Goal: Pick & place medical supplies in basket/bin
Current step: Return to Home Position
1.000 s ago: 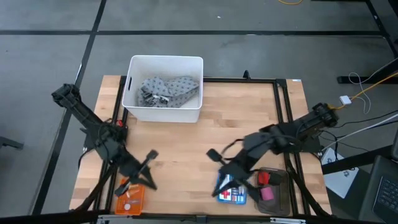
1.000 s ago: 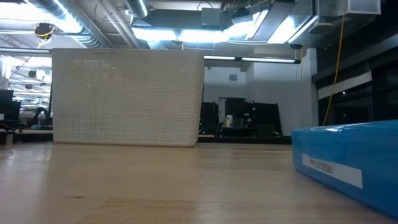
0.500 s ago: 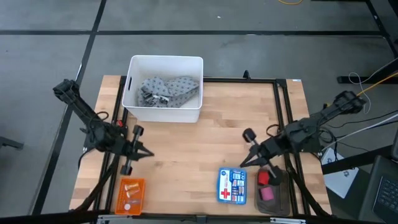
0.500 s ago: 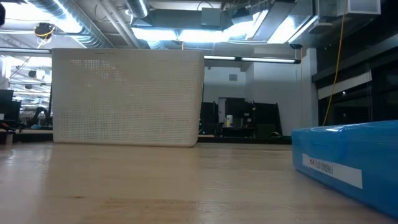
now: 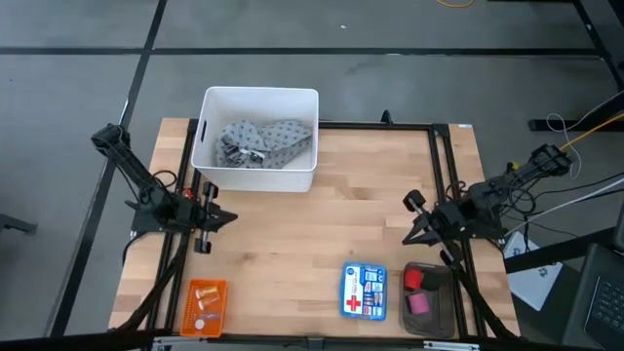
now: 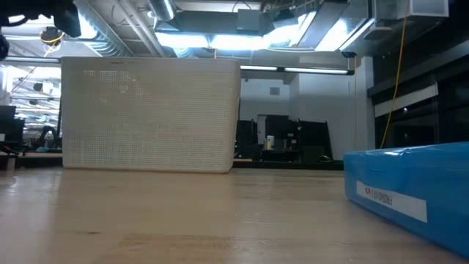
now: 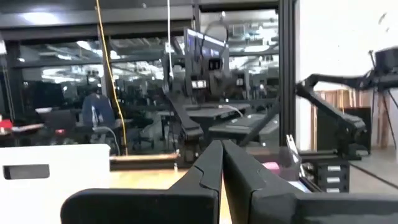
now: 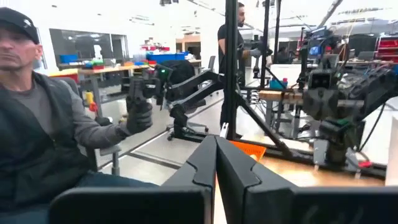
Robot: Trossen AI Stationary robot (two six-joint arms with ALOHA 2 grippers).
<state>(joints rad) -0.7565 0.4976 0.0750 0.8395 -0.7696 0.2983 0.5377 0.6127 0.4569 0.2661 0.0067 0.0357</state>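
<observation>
Grey-blue patterned cloth (image 5: 258, 141): crumpled inside white bin (image 5: 259, 93), far-left part of wooden table (image 5: 322, 224); fills most of bin floor, all below rim.
Red cylinder-like piece (image 5: 413, 279): in black bin (image 5: 442, 310), near-right corner of table.
Pink cylinder-like piece (image 5: 419, 303): same black bin, just beside red one, on side nearer table's front edge.
Tan-gold vial-like pieces (image 5: 203, 291): in orange tray (image 5: 216, 312), near-left corner; too small for count.
Blue first-aid box (image 5: 364, 292): flat on table, just left of black bin, not touching it; red cross on lid. In low view, seen as blue slab at right (image 6: 410, 194), white bin's perforated wall at left (image 6: 150, 114).
Left gripper (image 5: 213, 219): above table's left edge, near white bin's front-left corner, well apart from orange tray. In wrist view, fingers pressed together (image 7: 221, 144), nothing between; white bin (image 7: 56, 180) at one side.
Right gripper (image 5: 414, 222): above table's right side, near black bin but off it, clear of blue box. In wrist view, fingers closed tip to tip (image 8: 215, 138), empty.
Beyond table, right wrist view: seated person (image 8: 43, 124) in dark cap & jacket, gloved hand raised w/ handheld device; 2nd person (image 8: 230, 37) standing farther off.
</observation>
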